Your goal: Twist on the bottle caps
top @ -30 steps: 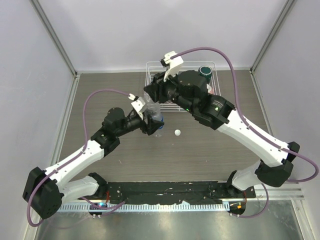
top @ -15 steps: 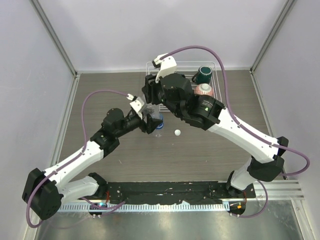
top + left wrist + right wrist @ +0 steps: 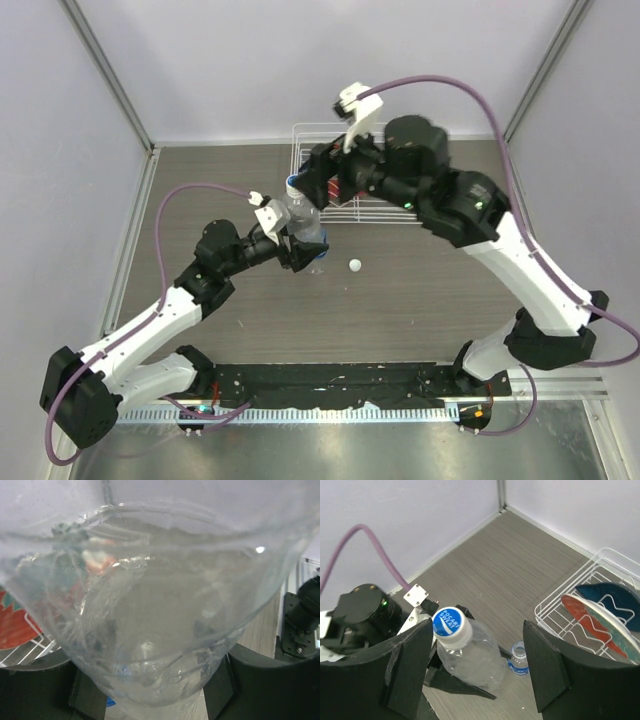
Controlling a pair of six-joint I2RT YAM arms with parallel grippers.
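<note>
Bottles: the plain bottle [image 3: 472, 656] leans near the centre of the top view; the blue-labelled bottle [image 3: 518, 658] stands just to its lower right in the right wrist view, neck open.
Caps: a blue cap [image 3: 449, 623] sits on the plain bottle's neck; a white cap [image 3: 354, 265] lies on the table [image 3: 420, 290], right of both bottles.
Left gripper [image 3: 300, 247]: fingers clamped on the plain bottle's body.
Right gripper [image 3: 478, 630]: fingers wide apart, framing the capped neck.

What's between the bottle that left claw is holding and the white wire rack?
The other bottle, open-necked with a blue label, stands between the held bottle and the rack; the right wrist view shows it.
</note>
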